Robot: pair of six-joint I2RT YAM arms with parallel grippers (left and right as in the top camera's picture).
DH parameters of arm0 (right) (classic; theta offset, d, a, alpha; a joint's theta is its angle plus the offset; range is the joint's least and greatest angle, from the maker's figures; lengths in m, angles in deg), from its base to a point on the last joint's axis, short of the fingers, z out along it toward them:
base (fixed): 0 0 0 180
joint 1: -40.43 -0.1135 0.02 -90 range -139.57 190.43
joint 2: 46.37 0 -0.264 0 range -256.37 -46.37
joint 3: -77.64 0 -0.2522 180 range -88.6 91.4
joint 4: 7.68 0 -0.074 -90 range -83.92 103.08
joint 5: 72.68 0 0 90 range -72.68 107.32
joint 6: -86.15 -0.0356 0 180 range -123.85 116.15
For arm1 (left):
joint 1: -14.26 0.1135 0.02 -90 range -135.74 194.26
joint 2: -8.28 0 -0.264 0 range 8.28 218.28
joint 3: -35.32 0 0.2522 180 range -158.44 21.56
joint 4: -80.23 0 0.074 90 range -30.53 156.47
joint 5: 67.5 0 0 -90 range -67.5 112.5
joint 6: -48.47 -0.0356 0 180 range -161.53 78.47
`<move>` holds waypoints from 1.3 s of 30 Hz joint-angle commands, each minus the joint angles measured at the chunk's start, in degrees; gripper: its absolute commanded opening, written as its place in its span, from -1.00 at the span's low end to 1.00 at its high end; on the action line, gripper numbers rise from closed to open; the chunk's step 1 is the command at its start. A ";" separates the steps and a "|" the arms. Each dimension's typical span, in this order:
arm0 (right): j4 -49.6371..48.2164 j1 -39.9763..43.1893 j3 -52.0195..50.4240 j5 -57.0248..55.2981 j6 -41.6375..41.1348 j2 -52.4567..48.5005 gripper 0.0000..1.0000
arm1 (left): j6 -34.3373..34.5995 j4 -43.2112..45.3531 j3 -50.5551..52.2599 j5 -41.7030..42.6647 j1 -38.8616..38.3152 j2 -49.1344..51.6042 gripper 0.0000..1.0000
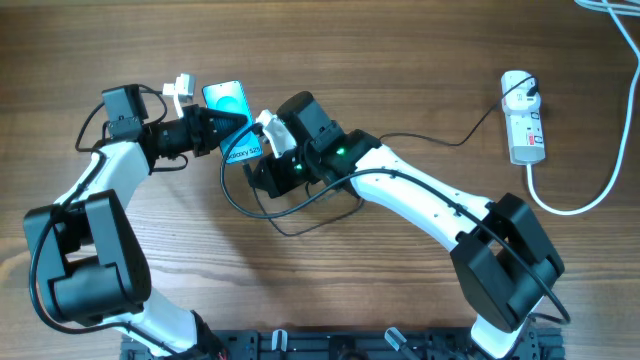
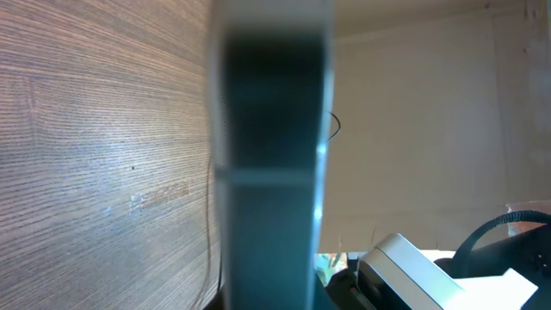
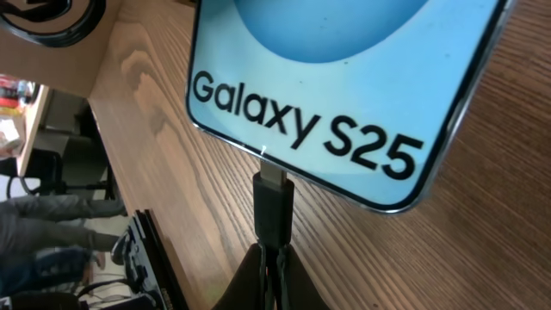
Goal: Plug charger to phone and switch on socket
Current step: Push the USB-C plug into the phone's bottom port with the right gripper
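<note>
The phone (image 1: 225, 98), teal-screened with black text at its near end, is held off the table by my left gripper (image 1: 222, 125), which is shut on it. In the left wrist view the phone (image 2: 271, 164) is a blurred dark slab seen edge-on. My right gripper (image 3: 272, 263) is shut on the charger's small plug tip (image 3: 272, 207), which meets the middle of the phone's (image 3: 344, 77) "Galaxy S25" end. In the overhead view my right gripper (image 1: 258, 162) sits just right of that end. The thin black charger cable (image 1: 440, 140) runs to the white socket (image 1: 524, 125), where its black plug (image 1: 533, 97) sits.
The socket's thick white cord (image 1: 590, 200) loops along the right edge. Slack black cable (image 1: 290, 218) lies in loops under my right arm. A small white bracket is part of my left gripper. A black rail (image 1: 340, 345) runs along the front edge.
</note>
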 commanded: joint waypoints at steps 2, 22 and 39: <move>-0.39 0.17 0.20 -1.05 -0.87 -1.33 -0.91 | -1.18 0.35 -0.74 2.84 0.13 -0.04 -0.92; -6.27 2.12 0.22 0.17 -3.91 -1.33 -0.91 | -1.20 0.35 -0.74 2.84 0.09 -0.04 -0.92; -12.35 4.90 0.22 5.25 -3.80 -0.09 -0.91 | -1.20 0.35 -0.74 2.82 0.09 -0.04 -0.92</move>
